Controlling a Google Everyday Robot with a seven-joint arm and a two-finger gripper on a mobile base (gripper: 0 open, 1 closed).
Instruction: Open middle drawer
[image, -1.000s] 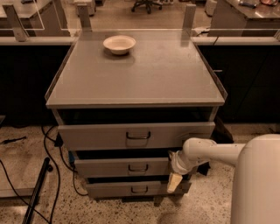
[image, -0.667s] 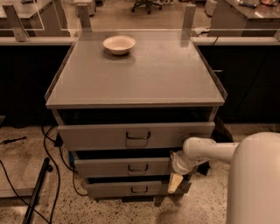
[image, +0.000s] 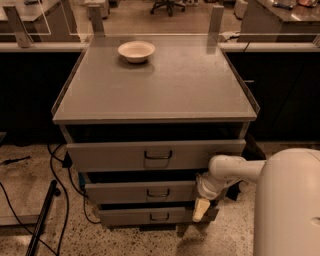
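Middle drawer (image: 125, 192), end effector (image: 201, 209) just below its right end, speckled floor (image: 125, 242)

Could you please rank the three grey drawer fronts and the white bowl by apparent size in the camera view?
1. top grey metal drawer front
2. middle drawer front and bottom drawer front: nearly alike
3. round white bowl
The gripper hangs before the bottom front's right end.

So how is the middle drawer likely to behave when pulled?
The middle drawer looks like rigid metal, so it probably slides straight without flexing. Its small handle offers little grip and might slip. The gripper hangs by its right end, off-centre.
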